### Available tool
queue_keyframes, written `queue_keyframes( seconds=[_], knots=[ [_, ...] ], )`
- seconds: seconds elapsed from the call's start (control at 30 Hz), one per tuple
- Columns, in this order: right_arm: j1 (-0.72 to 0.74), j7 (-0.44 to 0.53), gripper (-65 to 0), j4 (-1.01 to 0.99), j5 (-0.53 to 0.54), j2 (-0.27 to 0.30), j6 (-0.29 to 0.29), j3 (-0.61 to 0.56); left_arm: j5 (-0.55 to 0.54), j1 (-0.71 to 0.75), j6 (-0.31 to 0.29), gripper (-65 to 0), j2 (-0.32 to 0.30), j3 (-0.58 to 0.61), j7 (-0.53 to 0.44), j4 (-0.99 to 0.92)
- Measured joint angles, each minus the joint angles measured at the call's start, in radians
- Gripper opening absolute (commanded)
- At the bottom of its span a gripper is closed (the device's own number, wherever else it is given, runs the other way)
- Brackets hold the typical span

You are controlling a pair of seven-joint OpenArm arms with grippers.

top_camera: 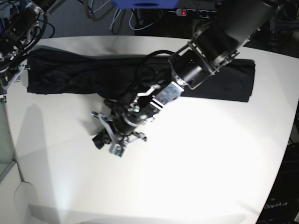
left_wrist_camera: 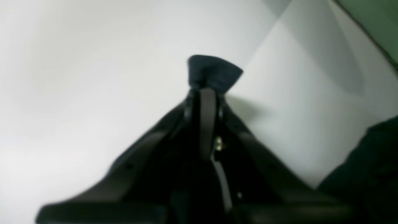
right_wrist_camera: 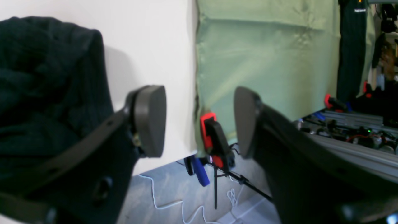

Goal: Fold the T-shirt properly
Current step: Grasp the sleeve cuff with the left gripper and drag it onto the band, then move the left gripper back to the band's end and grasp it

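T-shirt (top_camera: 93, 70): lay stretched along the counter's (top_camera: 196, 158) far edge | left hand (left_wrist_camera: 206, 90): clamped on a cloth tip, seen in both its wrist view and the base view | right hand (right_wrist_camera: 199, 121): parted and bare, at the counter's edge beside the shirt

Left arm reaching from 1 o'clock of the base view down toward centre, wrist low, left tool (top_camera: 99, 139) pointing to 8 o'clock, jaws pinched tight on a dark tuft of the shirt (left_wrist_camera: 213, 72). Right tool (right_wrist_camera: 199, 121) up at 10 o'clock, pads (right_wrist_camera: 150, 119) spread wide, nothing between.
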Motion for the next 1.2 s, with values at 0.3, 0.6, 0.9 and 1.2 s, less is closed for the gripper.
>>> queue_keyframes(
  seconds=[0.3,0.6,0.9,1.2],
  knots=[
    [0.016,0.003,-32.1,0.0,0.004,0.001,0.0,-0.023,0.001,0.203,-0.003,-65.0,-0.203,-0.177,0.169,0.464],
    [0.016,0.002,-32.1,-0.001,0.007,-0.002,0.0,-0.053,0.003,0.454,0.0,-65.0,-0.364,-0.404,0.274,0.83],
    [0.016,0.003,-32.1,-0.001,0.008,-0.021,0.0,-0.101,0.001,0.706,-0.003,-65.0,-0.441,-0.633,0.281,0.997],
    [0.016,0.0,-32.1,-0.001,0.002,-0.022,0.0,-0.126,0.0,0.915,-0.007,-65.0,-0.441,-0.835,0.273,1.046]
  ],
)
